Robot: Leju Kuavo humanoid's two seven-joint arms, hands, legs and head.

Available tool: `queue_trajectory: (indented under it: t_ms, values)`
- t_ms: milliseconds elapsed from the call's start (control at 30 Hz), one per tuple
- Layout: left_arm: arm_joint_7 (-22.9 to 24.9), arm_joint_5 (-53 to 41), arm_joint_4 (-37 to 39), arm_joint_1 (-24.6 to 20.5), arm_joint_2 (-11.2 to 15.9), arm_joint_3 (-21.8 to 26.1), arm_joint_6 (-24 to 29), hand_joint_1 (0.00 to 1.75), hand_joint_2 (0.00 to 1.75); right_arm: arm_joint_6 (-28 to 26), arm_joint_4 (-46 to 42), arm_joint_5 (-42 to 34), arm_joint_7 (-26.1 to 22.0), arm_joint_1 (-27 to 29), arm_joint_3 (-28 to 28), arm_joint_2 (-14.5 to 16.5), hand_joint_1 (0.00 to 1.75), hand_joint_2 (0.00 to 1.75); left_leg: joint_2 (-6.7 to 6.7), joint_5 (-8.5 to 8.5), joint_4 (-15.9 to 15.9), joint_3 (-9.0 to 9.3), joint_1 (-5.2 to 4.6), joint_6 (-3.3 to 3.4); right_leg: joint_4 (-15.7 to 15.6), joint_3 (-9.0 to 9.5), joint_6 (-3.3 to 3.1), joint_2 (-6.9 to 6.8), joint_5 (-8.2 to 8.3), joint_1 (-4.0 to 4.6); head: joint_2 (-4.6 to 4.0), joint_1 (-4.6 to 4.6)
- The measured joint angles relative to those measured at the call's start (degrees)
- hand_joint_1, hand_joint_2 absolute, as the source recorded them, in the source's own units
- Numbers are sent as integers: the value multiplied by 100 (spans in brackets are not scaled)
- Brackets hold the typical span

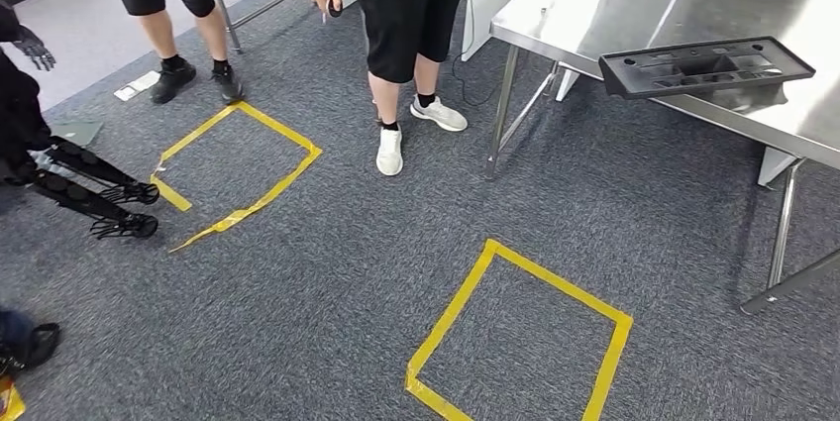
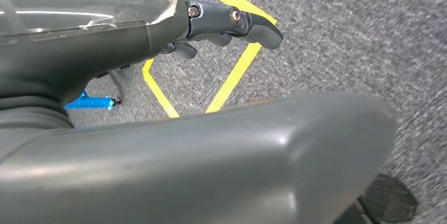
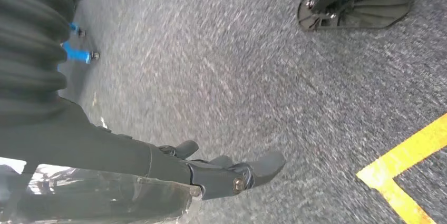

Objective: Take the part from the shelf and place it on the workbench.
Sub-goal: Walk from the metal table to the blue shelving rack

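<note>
One black plastic part (image 1: 705, 66) lies on the steel workbench (image 1: 634, 5), so placement looks done. Left hand (image 2: 232, 23) and right hand (image 3: 232, 174): fingers apart, holding nothing, hanging over carpet.

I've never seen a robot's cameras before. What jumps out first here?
A long black plastic part lies on the shiny steel workbench at upper right. Yellow tape squares mark the grey carpet, and two people in black shorts stand beyond them. The robot's left hand hangs open above the floor.
</note>
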Motion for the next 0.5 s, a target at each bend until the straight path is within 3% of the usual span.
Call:
queue_trajectory:
  t_ms: [67, 133, 167, 200, 267, 333, 367, 400, 467, 500]
  values:
    - [-5, -30, 1, 3, 8, -5, -38, 0, 0, -14, 1, 2, -8, 12, -1, 9, 0, 175, 307, -343, 485, -235, -1, -34, -18, -9, -86, -154, 41, -23, 0, -40]
    - [-6, -57, 1, -2, 12, -15, -72, 0, 0, -20, 3, 3, -11, 47, -1, 7, 0, 175, 526, -748, 1229, -558, 13, -78, -15, -47, -119, -317, 48, 1, 0, -68]
    - [-6, -72, 0, 1, 14, -21, -88, 0, 0, -19, 5, 9, -11, 61, -1, 6, 0, 175, 567, -832, 1471, -647, 24, -96, -14, -64, -120, -405, 48, 12, 0, -67]
    - [-7, -87, 0, 7, 16, -26, -104, 0, 0, -14, 6, 19, -11, 68, -1, 7, 0, 175, 595, -818, 1522, -637, 36, -109, -13, -79, -120, -487, 47, 17, 0, -68]
    - [-27, -114, 0, 14, 31, -39, -135, 0, 0, -5, 7, 57, -12, 63, -1, 25, 0, 175, 715, -554, 983, -271, 60, -120, -9, -72, -110, -631, 38, 15, 0, -70]
    - [-66, -132, 0, 0, 49, -55, -174, 0, 0, -2, 7, 104, -15, 56, 0, 45, 0, 175, 989, -332, 241, 189, 63, -86, 5, -32, -64, -747, 10, 51, 0, -67]
    - [-83, -133, 0, -9, 56, -62, -190, 0, 0, -2, 7, 127, -17, 51, 1, 53, 0, 175, 1073, -290, 47, 307, 53, -54, 12, -4, -33, -801, -6, 76, 0, -53]
    - [-93, -131, 0, -16, 61, -64, -199, 0, 0, -2, 7, 149, -20, 41, 2, 59, 0, 175, 1096, -283, -24, 338, 38, -17, 14, 14, -3, -858, -17, 96, 0, -41]
    - [-99, -109, 0, -19, 74, -64, -194, 0, 0, -2, 5, 201, -21, -2, 7, 80, 0, 175, 953, -245, -43, 315, 24, 63, 20, 30, 47, -948, -38, 96, 0, -24]
    - [-99, -97, 0, -19, 80, -64, -189, 0, 0, -1, 4, 223, -21, -23, 9, 91, 0, 175, 889, -221, -65, 308, 27, 105, 67, 9, 67, -885, -79, 83, 0, -21]
